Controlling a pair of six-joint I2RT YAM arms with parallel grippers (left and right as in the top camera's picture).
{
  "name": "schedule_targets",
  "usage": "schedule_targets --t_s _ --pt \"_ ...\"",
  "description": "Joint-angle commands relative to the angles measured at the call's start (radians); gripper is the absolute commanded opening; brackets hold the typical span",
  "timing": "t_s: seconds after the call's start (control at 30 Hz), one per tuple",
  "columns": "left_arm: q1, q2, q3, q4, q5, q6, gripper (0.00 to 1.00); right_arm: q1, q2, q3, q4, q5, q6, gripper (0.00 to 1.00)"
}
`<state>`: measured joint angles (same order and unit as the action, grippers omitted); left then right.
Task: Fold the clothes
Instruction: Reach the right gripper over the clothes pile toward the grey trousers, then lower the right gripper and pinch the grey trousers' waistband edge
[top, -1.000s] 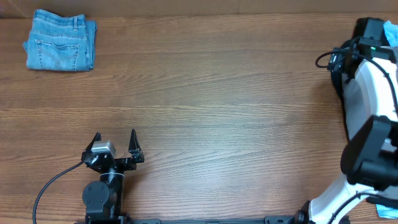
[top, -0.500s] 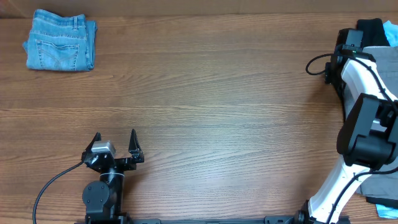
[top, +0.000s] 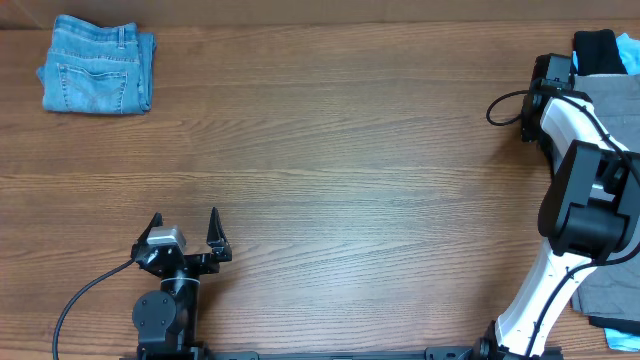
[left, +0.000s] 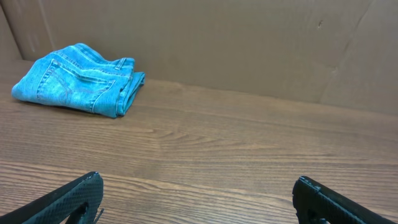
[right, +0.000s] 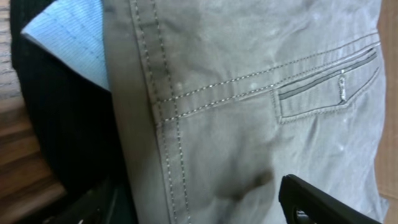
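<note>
Left pincer (top: 185, 216) sat wide open and empty near the tabletop's (top: 350, 180) front edge, folded jeans (top: 98, 65) well away in the far-left corner. Right pincer (right: 199, 208) hung spread over grey trousers (right: 249, 112) (right edge of the tabletop), clamping nothing I could see.

Grey trousers (right: 249, 93) fill most of the frame, and pale double stitching runs down a seam and branches toward a narrow welt pocket (right: 326, 84) at the right. At the upper left a light blue cloth (right: 68, 37) meets the grey fabric, with a black garment (right: 56, 124) beside it and a strip of wooden worktop (right: 18, 180) at the left edge. Two dark fingers (right: 317, 202) show at the bottom corners, well apart — the left one blurred
</note>
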<state>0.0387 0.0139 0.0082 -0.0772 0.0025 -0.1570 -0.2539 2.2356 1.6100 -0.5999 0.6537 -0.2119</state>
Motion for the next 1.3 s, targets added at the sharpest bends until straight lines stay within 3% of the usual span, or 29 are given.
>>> schedule_targets --t_s 0.0,0.17,0.6,0.8,0.97,1.07,1.13,1.27 --pt "-0.006 -0.008 -0.003 0.0 -0.01 0.003 1.0 0.0 0.011 0.028 0.016 0.026 0.002 0.85" --pt "-0.006 -0.008 -0.003 0.0 -0.01 0.003 1.0 0.0 0.011 0.03 0.021 0.026 0.002 0.69" --pt "-0.006 -0.008 -0.003 0.0 -0.01 0.004 1.0 -0.015 0.011 0.029 0.018 -0.01 0.002 0.62" --pt "-0.006 -0.008 -0.003 0.0 -0.01 0.003 1.0 -0.015 0.011 0.029 0.02 -0.027 0.003 0.41" --pt "-0.006 -0.008 -0.003 0.0 -0.01 0.004 1.0 -0.015 0.011 0.029 0.02 -0.018 0.033 0.29" --pt "-0.006 -0.008 -0.003 0.0 -0.01 0.004 1.0 -0.015 0.011 0.03 0.023 0.003 0.074 0.11" --pt "-0.006 -0.008 -0.003 0.0 -0.01 0.004 1.0 -0.015 0.011 0.03 0.023 0.008 0.09 0.06" --pt "-0.006 -0.008 -0.003 0.0 -0.01 0.004 1.0 -0.015 0.011 0.03 0.023 0.007 0.106 0.04"
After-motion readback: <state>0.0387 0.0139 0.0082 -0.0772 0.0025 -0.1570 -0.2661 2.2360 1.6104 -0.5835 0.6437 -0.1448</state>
